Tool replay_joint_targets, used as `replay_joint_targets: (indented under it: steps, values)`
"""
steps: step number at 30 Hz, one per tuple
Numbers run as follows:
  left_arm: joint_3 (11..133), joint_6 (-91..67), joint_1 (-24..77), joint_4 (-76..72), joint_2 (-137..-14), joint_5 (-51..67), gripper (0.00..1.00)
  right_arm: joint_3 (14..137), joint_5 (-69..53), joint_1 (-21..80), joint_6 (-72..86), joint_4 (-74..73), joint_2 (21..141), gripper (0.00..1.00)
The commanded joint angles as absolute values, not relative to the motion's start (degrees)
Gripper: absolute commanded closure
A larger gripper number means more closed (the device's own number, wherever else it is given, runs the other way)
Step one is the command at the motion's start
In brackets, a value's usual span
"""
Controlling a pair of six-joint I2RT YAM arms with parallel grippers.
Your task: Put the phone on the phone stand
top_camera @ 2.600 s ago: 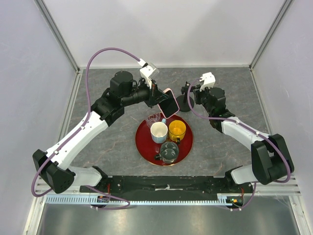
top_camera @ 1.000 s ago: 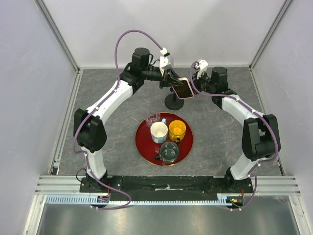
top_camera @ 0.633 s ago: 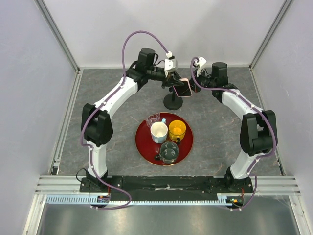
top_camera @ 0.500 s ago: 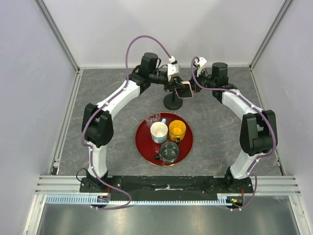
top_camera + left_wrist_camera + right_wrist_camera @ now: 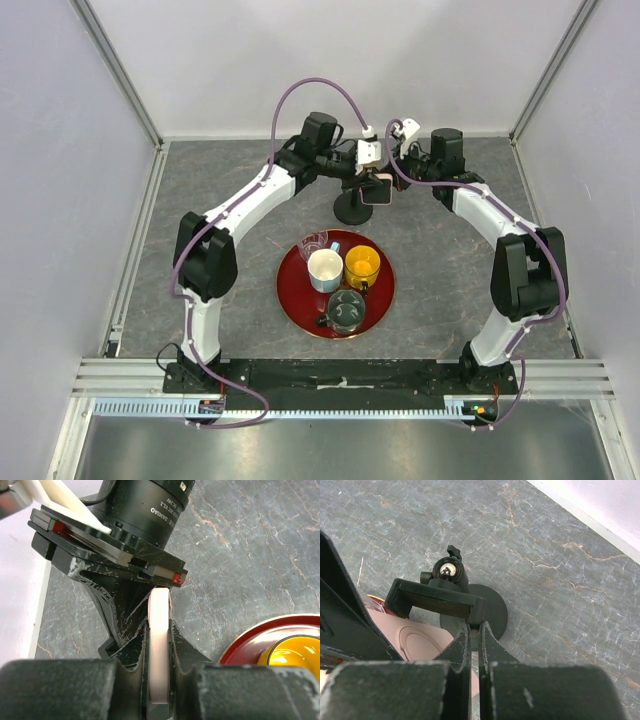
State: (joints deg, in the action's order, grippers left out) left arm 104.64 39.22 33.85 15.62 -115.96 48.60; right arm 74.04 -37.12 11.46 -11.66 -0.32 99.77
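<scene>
The phone (image 5: 381,190), black screen with a pale pink case, is held in the air over the phone stand (image 5: 350,211) at the back middle. My left gripper (image 5: 371,179) is shut on it. In the left wrist view the phone's pink edge (image 5: 159,647) runs between my jaws. My right gripper (image 5: 394,177) meets the stand's clamp from the right. In the right wrist view my right gripper (image 5: 475,626) is shut on a thin part at the right end of the stand's clamp bracket (image 5: 432,599), above the disc base (image 5: 495,611). The phone's pink back (image 5: 417,642) lies just below the bracket.
A red round tray (image 5: 290,300) sits in front of the stand with a white cup (image 5: 325,270), a yellow cup (image 5: 361,266), a dark grey cup and a clear glass (image 5: 346,310). The tray's edge shows in the left wrist view (image 5: 260,630). White walls close in the grey table.
My left arm has carried the phone from above the tray back and to the right, up to the stand's clamp. My right gripper has stayed at the clamp.
</scene>
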Motion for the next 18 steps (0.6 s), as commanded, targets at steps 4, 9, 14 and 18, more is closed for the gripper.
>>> replay_joint_targets:
  steps: [4, 9, 14, 18]
  values:
    - [114.43, 44.04, 33.84, 15.21, -116.02, 53.33, 0.98, 74.62, -41.22, 14.50, -18.10, -13.88, 98.88, 1.00]
    - [114.44, 44.47, 33.75, 11.45, -117.07, 53.79, 0.98, 76.63, -43.06, 14.76, -20.21, -16.95, 98.35, 1.00]
    - [116.80, 45.17, 33.84, 9.76, -119.26, 55.55, 0.98, 77.87, -42.27, 15.47, -21.62, -19.07, 98.79, 1.00]
    - [118.65, 49.65, 33.66, 11.68, -120.50, 51.68, 0.98, 78.48, -43.24, 15.56, -22.15, -20.38, 99.22, 1.00]
